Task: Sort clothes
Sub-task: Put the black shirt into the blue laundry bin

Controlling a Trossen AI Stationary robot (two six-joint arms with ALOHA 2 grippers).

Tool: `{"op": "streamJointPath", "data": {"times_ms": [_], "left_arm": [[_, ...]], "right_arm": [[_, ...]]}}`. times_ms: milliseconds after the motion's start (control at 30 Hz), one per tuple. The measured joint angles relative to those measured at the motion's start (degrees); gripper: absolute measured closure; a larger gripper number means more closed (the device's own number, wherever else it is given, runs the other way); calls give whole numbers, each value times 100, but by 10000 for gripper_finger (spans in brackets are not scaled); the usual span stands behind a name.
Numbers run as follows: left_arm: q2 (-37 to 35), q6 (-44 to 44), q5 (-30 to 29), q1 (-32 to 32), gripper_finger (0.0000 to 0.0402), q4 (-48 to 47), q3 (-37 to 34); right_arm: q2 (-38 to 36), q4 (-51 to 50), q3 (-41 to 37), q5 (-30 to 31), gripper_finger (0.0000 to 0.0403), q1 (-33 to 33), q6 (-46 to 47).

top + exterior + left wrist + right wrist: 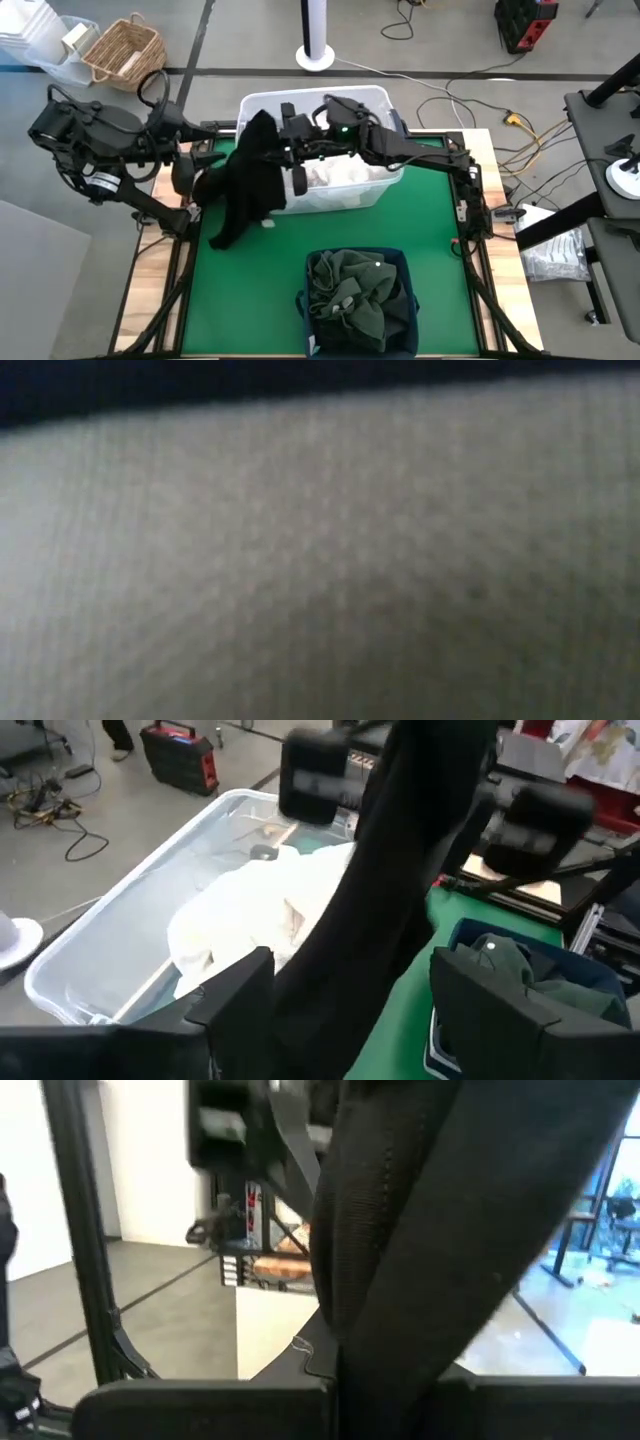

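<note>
Hanging over the green table (440, 250), beside the clear tub (372, 100) of white clothes (340, 172), a black garment (250, 175) is being lifted for sorting. The right gripper (268, 135) is pinching its top; the left gripper (350, 990) is spreading open around it.

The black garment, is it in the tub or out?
Out: black garment hangs from the right gripper above the green mat.
</note>
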Motion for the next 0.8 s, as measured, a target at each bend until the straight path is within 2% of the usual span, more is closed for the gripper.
{"op": "streamJointPath", "data": {"times_ms": [200,467,800], "left_arm": [[34,535,644,-4,157,-1,-55],[80,482,552,-2,157,352,-388],[72,-7,551,-94,157,1097,-1509]], "right_arm": [[-296,7,0,-160,393,2,3],[-484,-202,0,-307,394,78,74],[-498,-228,0,-437,394,270,200]]}}
